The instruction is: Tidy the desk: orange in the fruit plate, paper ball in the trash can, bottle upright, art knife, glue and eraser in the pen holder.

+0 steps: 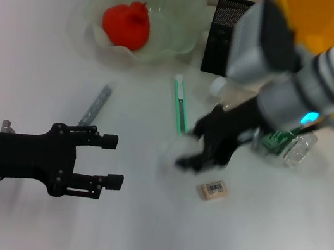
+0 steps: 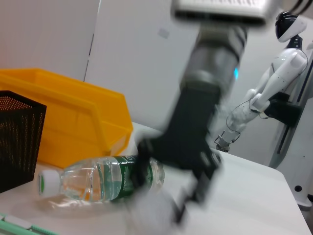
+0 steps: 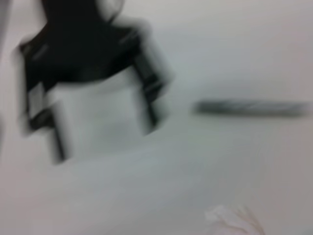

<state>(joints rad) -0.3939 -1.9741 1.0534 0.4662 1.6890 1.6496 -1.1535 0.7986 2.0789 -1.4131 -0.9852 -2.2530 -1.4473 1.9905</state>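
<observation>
The orange (image 1: 126,24) lies in the pale green fruit plate (image 1: 186,13). The green art knife (image 1: 180,105), a grey glue stick (image 1: 96,105) and the eraser (image 1: 212,189) lie on the white desk. The bottle (image 2: 105,178) lies on its side next to the black mesh pen holder (image 1: 223,35). My right gripper (image 1: 202,163) hangs open, blurred, just above the desk between knife and eraser. A white paper ball (image 3: 230,220) shows in the right wrist view. My left gripper (image 1: 119,162) is open and empty at the front left.
A yellow bin (image 1: 319,19) stands at the back right behind the bottle. In the left wrist view another white robot (image 2: 274,83) stands beyond the desk's far edge.
</observation>
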